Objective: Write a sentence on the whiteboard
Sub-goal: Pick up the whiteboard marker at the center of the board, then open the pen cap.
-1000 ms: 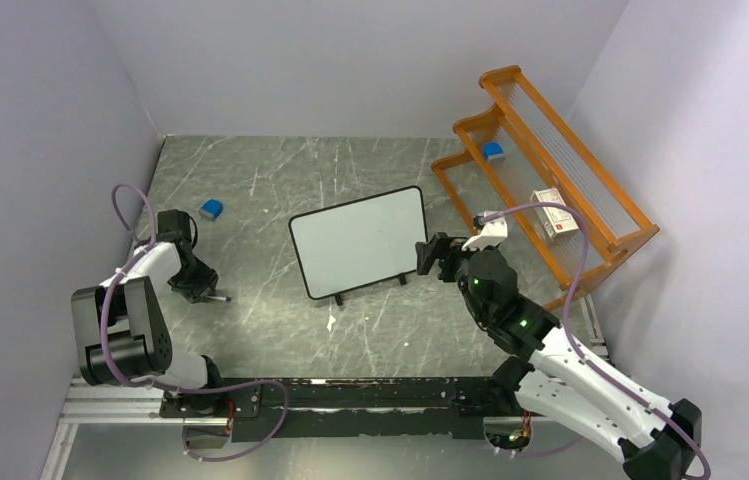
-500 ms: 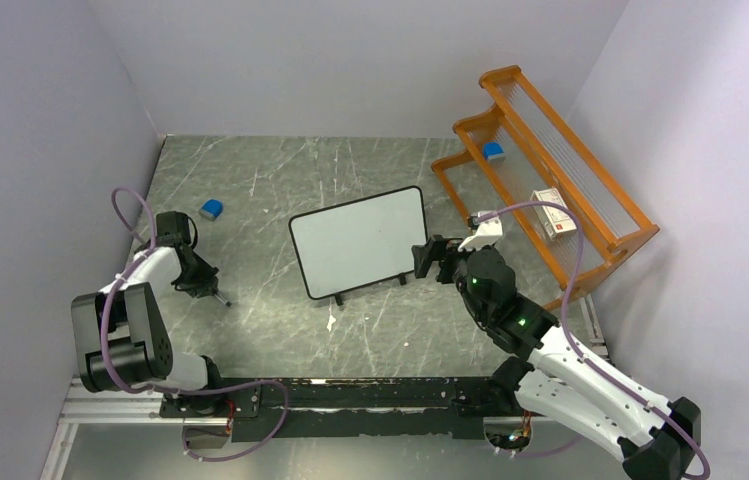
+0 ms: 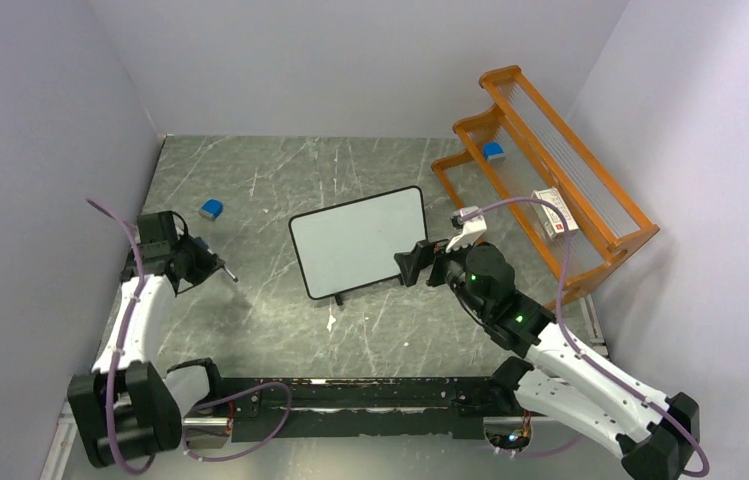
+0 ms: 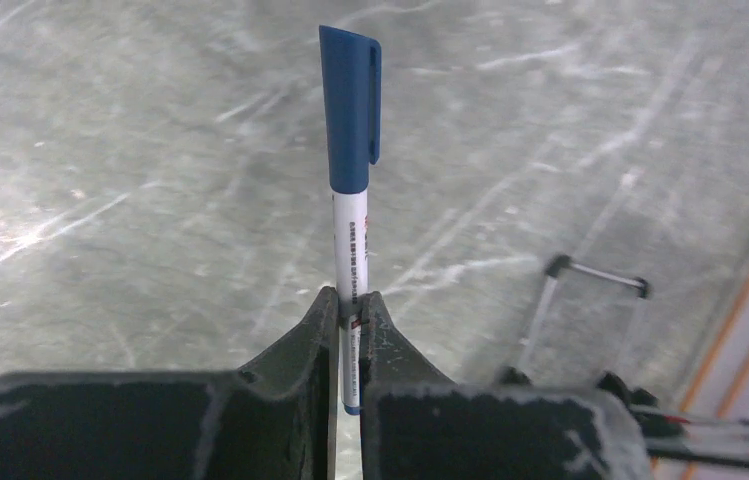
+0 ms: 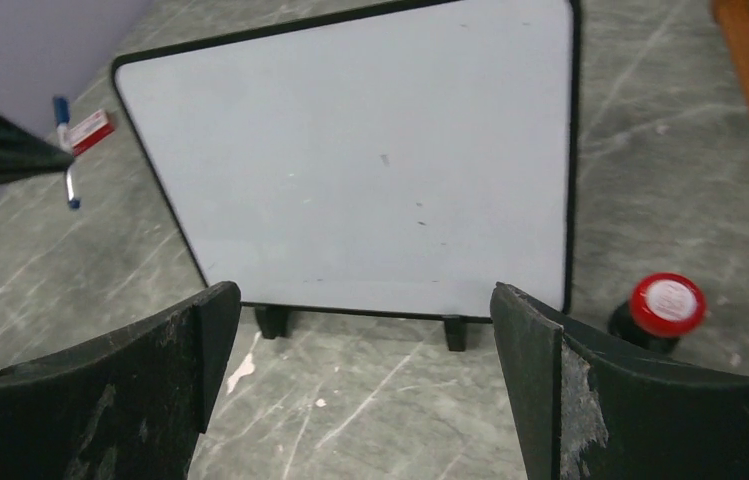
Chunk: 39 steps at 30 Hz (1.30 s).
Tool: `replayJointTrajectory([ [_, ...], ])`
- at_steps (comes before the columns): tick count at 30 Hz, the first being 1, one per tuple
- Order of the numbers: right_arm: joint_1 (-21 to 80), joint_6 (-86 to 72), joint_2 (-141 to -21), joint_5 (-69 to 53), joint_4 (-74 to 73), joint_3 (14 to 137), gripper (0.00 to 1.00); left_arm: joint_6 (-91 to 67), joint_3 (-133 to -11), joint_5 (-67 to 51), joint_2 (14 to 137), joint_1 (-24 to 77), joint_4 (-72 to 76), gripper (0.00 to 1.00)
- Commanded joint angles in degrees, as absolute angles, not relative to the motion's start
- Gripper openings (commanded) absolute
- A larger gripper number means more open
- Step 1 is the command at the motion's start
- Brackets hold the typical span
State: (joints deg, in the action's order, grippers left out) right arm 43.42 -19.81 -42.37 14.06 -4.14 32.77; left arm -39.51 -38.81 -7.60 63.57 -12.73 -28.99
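Bases of both arms are bolted along the near edge of the desk [image 3: 280,170], fwiw. Left jaws are clamped tight on a marker [image 4: 350,235], gripped low on the white barrel, and the blue cap [image 4: 350,100] is pointed away from the wrist. That arm is positioned over the left side of the desk, well apart from the whiteboard [image 3: 360,240]. Right jaws are spread wide with nothing held between them, and they're parked just beside the board's near right corner. From the right wrist, the board is framed between the two fingers [image 5: 535,340]. The whiteboard is found mid-desk, propped on its small black feet [image 5: 272,321] and turned a bit askew, its face plain white apart from a few tiny specks. A round red-topped thing [image 5: 667,304] is set on the desk just beside the board's lower right corner. Farther back, a small blue block [image 3: 211,208] can be seen on the desk at the left. An orange rack [image 3: 503,76] is set against the far right wall, with a small blue piece [image 3: 493,151] and a white box [image 3: 553,225] resting on it.
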Motion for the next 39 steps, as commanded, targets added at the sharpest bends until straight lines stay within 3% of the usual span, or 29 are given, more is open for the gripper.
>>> replayJointTrajectory([
  [1,43.89,-18.83,-43.62,5.72,1.8,34.77,1.0,-43.4,-40.76,-16.46,56.47,-12.97,-24.93,0.05],
  [18,49.58,-22.95,-52.39,3.17,18.51,36.25,1.0,-56.96,-49.37,-27.98,51.24,-5.64,-15.11,0.05],
  [27,51.83,-21.53,-58.25,4.77,26.42,39.15,0.98,-68.48,-46.0,-14.1,46.16,11.61,-2.48,0.05],
  [39,53.64,-26.06,-60.83,6.23,46.35,31.95,0.93,-74.27,-38.81,0.95,49.44,35.03,14.23,0.05],
])
